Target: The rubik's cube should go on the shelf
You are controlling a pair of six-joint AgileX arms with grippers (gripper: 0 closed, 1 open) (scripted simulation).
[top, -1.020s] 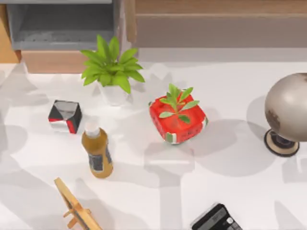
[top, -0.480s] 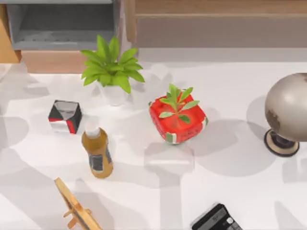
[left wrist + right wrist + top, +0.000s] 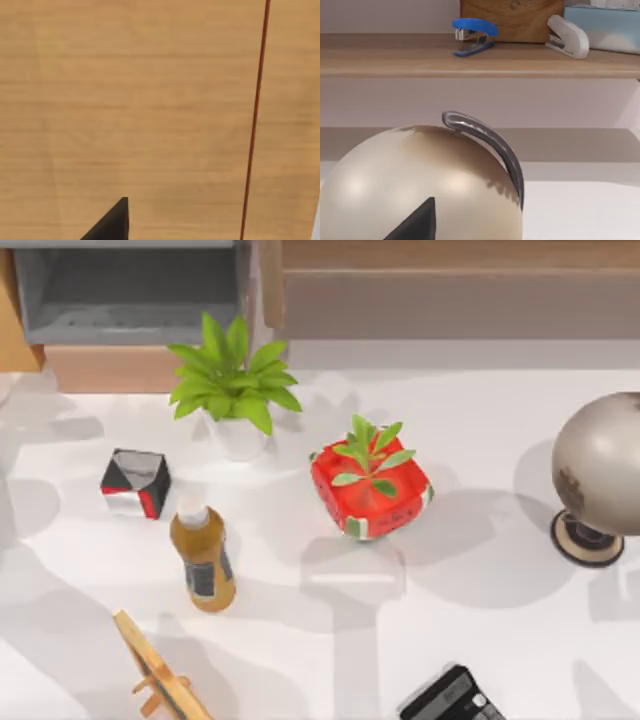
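Presently, item by item.

- Rubik's cube: its place cannot be told from these views. Neither the red planter (image 3: 371,490) with its sprout nor the black-white-red box (image 3: 135,483) is it.
- Shelf (image 3: 450,255): the wide wooden ledge along the table's back, right of the grey cubby (image 3: 125,290). The right wrist view shows a blue stapler (image 3: 474,34) and a white stapler (image 3: 567,36) on it, with bare wood between and beside them.
- Left gripper (image 3: 112,225): faces a tan wooden panel (image 3: 150,100) at close range. Its opening cannot be told.
- Right gripper (image 3: 417,222): sits just in front of the globe (image 3: 420,180). Its opening cannot be told.
- Step in hand, judged: locating the cube, no grasp yet.
- Handling advice: confirm the sticker grid before closing, grip flat opposite faces, lift clear of the globe, and set down on bare ledge away from both staplers.
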